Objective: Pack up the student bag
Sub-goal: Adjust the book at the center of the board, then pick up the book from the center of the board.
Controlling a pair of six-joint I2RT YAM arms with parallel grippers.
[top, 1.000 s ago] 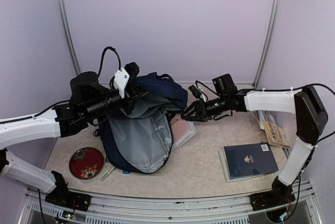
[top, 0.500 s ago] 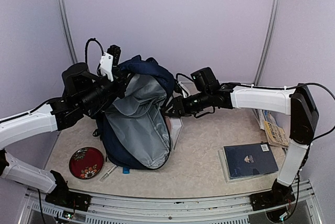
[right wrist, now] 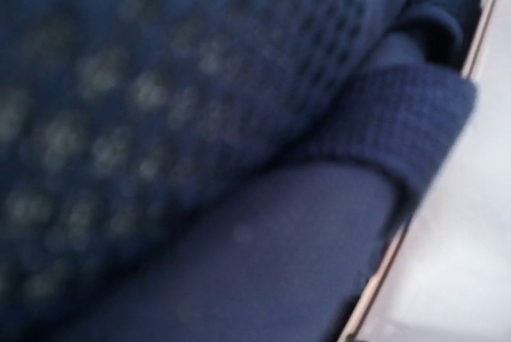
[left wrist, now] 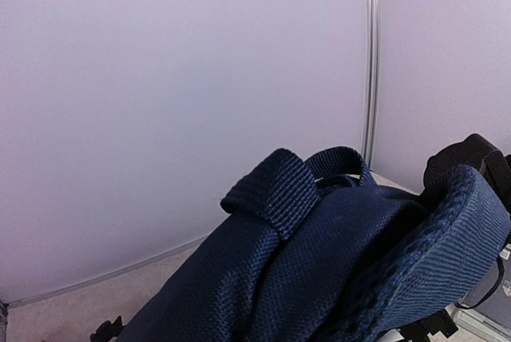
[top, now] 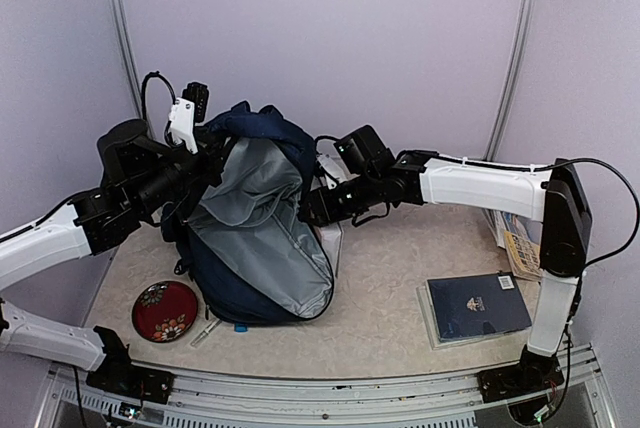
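Left gripper [top: 214, 140], pinching top of navy-blue fabric student bag [top: 265, 243], has stood it up toward table [top: 400, 283] left edge. Right gripper [top: 306, 213] has reached its side, spread unclear. Likely opening it for packing.

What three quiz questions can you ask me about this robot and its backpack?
1. Pick one: what colour is the lining of the student bag? A grey, B yellow, C green.
2. True or false: the red dish lies on the table to the left of the bag.
3. Which arm's jaws hold the top of the bag?

Key: 1. A. 2. True. 3. The left jaws.
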